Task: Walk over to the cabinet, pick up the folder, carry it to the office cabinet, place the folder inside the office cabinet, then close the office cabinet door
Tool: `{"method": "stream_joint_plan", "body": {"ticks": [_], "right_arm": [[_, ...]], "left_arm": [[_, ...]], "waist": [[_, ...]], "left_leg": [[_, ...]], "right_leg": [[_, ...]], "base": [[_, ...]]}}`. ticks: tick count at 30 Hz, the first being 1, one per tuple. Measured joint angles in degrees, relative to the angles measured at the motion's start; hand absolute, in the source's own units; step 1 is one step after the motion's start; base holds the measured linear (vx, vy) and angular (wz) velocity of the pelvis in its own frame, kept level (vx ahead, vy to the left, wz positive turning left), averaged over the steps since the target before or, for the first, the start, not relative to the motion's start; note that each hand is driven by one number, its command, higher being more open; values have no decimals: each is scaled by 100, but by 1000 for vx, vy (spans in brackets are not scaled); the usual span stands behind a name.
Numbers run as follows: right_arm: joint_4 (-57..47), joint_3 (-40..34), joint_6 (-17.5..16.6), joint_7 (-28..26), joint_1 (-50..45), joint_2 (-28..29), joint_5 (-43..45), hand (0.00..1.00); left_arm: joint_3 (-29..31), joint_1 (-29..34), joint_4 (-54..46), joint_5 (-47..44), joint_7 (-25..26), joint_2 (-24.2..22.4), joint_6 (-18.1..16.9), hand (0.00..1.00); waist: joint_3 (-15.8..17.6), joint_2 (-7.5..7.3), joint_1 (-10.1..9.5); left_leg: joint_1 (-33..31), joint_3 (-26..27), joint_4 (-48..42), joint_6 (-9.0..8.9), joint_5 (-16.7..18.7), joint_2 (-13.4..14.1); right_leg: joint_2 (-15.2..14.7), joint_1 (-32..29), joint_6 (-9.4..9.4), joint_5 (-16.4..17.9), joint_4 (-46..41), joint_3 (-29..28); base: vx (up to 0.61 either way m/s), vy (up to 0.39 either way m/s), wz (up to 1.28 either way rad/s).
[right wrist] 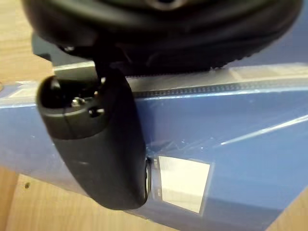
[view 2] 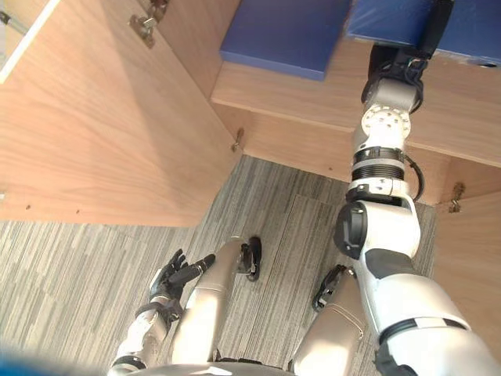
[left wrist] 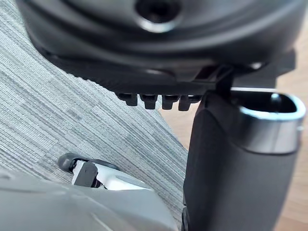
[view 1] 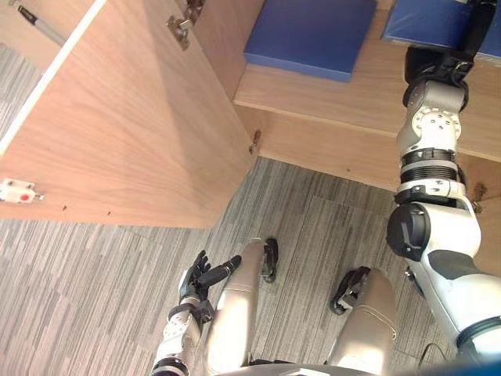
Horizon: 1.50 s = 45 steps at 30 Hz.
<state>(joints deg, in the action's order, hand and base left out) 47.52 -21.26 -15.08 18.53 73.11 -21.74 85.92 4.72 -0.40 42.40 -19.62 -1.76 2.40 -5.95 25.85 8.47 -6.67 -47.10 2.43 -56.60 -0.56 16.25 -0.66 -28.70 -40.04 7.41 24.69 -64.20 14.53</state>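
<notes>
A blue folder (view 1: 434, 23) with a white label (right wrist: 183, 183) lies on the wooden shelf (view 1: 329, 98) of the open cabinet, at the upper right. My right hand (view 1: 474, 31) reaches up to it; its thumb (right wrist: 96, 144) lies across the folder's (right wrist: 240, 139) face with the folder's edge at the palm, and the fingers are hidden behind it. My left hand (view 1: 200, 278) hangs low at my side over the carpet, fingers (left wrist: 154, 100) relaxed and holding nothing.
A second blue folder (view 1: 313, 31) lies on the same shelf to the left. The cabinet's wooden door (view 1: 133, 117) stands open on the left, with a metal hinge (view 1: 182, 27) at its inner edge. Grey striped carpet (view 1: 78, 290) covers the floor below.
</notes>
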Motion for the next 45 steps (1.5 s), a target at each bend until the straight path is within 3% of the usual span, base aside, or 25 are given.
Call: {"method": "stream_joint_plan", "body": {"ticks": [6,17,20,23,29,34,39,45], "right_arm": [[290,-1,-69,217,57,-354,20,100],[376,-50,-71,328,133,-385,9,100],[473,-2,147,306,161,-385,-97,100],[779,405,594,211,292,-394,-530,100],[1615,2079,1887,-425,347,-679,-2247,100],[2255,3068,2593,-1226,73,-1007,-3891,100],[2322,3372,2558,-2259,-636,-1515,-5291,100],[2311,2969,2350,-2949,-1531,-1553,-5775,100]], "left_arm": [[-104,-12,-16,-209,-5,11,0,100],[-60,2,98,-491,90,6,97,100],[37,19,258,-491,109,5,149,100],[77,134,295,-484,117,26,205,100],[55,295,499,-446,-1,144,377,100],[12,367,497,-423,-153,180,418,100],[17,392,525,-212,-390,315,457,100],[126,401,779,9,-520,465,528,100]], "waist": [[-1,1,-67],[6,21,-39],[1,28,-22],[-16,52,-15],[-53,102,27],[-77,111,23],[-114,81,61],[-388,-138,72]], "left_leg": [[-108,-31,-5,3,-1,-134],[1,23,77,18,-11,-127],[209,51,260,35,-23,-73],[391,164,429,39,-30,49],[712,299,622,35,-34,213],[822,304,660,35,-34,250],[815,335,663,32,-27,248],[848,382,664,37,-13,295]], "right_leg": [[-144,-44,58,56,-46,52],[-163,27,31,90,-17,39],[-89,235,6,27,200,101],[39,374,-11,-47,440,98],[165,733,-10,-64,719,218],[187,915,-16,-66,787,308],[153,927,-15,-66,786,322],[179,935,-22,-70,809,309]], "base": [[48,10,12],[52,-7,0],[64,7,-9],[91,1,-19],[90,-15,-5],[44,-16,5],[-1,6,1],[17,3,-3]]}}
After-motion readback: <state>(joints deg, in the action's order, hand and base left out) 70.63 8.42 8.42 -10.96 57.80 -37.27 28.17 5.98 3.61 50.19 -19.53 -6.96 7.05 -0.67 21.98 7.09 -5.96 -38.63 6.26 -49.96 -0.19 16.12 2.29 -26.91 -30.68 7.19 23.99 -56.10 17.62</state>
